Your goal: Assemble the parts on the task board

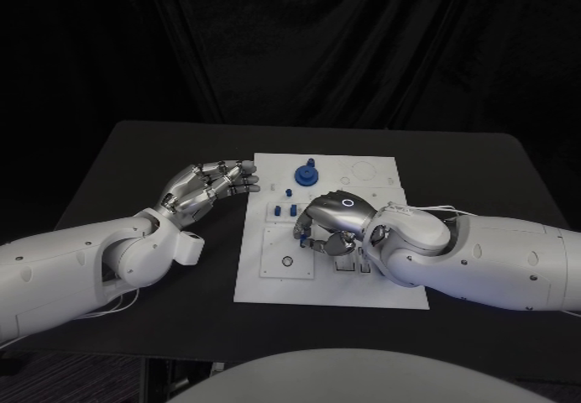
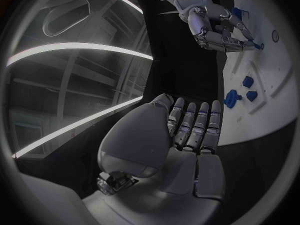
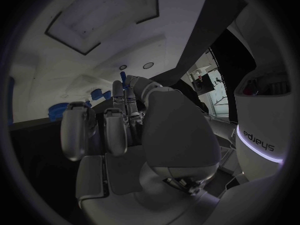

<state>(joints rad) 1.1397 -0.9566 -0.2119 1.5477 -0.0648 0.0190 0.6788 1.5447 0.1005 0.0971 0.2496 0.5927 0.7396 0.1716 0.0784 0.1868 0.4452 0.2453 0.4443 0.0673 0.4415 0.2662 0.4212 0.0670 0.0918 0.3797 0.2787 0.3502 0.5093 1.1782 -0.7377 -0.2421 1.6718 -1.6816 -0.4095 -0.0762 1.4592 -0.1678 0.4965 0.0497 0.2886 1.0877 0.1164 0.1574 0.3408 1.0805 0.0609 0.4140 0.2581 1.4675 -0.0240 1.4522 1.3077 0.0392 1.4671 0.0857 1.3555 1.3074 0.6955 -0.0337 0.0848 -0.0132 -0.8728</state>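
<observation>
The white task board (image 1: 273, 285) lies in the middle of the black table. A round blue part (image 1: 307, 175) stands near its far edge, and small blue parts (image 1: 285, 210) sit just left of my right hand (image 1: 329, 222). That hand hovers over the board's middle with its fingers curled down, pinching a small blue part (image 2: 258, 46) at the fingertips (image 2: 240, 44); the same part (image 3: 123, 77) shows between its fingers. My left hand (image 1: 212, 189) hangs at the board's left edge, fingers straight and side by side, holding nothing. The round part (image 2: 232, 97) and small blocks (image 2: 249, 81) lie beyond my left hand's fingers (image 2: 197, 122).
The board (image 2: 272, 85) has round holes and slots in its surface, among them a ring (image 1: 287, 261) near the front left. Bare black table (image 1: 158, 151) runs round the board. A black curtain closes off the back.
</observation>
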